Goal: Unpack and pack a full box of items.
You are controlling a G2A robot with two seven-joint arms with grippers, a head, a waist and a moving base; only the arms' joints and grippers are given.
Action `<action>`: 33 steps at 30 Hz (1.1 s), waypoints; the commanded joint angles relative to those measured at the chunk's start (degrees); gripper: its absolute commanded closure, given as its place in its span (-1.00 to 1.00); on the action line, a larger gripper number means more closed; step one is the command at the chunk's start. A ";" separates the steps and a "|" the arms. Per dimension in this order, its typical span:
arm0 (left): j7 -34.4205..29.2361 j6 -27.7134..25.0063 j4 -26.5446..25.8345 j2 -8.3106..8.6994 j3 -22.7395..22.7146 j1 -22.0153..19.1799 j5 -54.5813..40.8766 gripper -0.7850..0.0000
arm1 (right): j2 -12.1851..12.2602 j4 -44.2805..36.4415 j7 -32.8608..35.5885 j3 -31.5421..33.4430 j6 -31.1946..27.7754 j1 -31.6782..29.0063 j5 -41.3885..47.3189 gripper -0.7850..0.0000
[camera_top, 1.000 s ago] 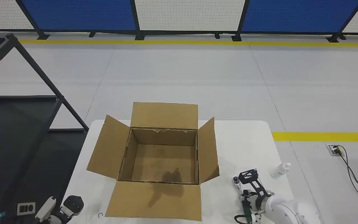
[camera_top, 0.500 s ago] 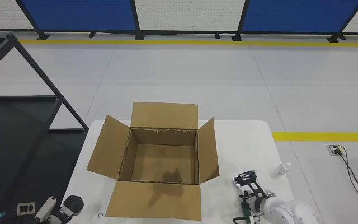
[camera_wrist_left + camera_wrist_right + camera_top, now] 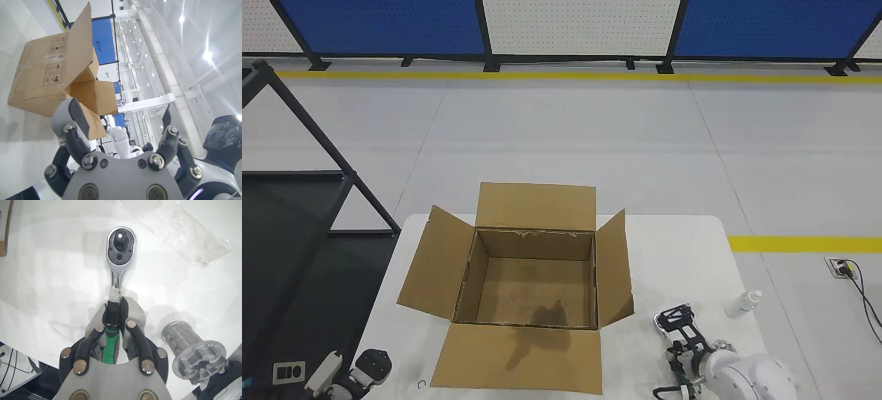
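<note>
Top view: slight shift of right gripper (image 3: 115,309), clamped on ratchet wrench (image 3: 121,247), toward cardboard box (image 3: 537,205), probably for packing.

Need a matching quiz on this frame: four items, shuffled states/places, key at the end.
Things:
1. brown cardboard box
2. chrome ratchet wrench with green handle
3. small white bottle
4. left gripper

States/places:
A. open, nothing between its fingers
B. clamped by its handle in the right gripper
C. flaps folded out, top open
D. alone near the edge of the table, apart from the box

Pairs: 1-C, 2-B, 3-D, 4-A
</note>
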 commanded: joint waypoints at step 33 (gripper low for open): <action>0.00 0.00 0.00 0.00 0.00 0.00 0.00 -1.00 | 2.03 -13.61 -8.99 21.21 -7.32 -10.37 29.88 1.00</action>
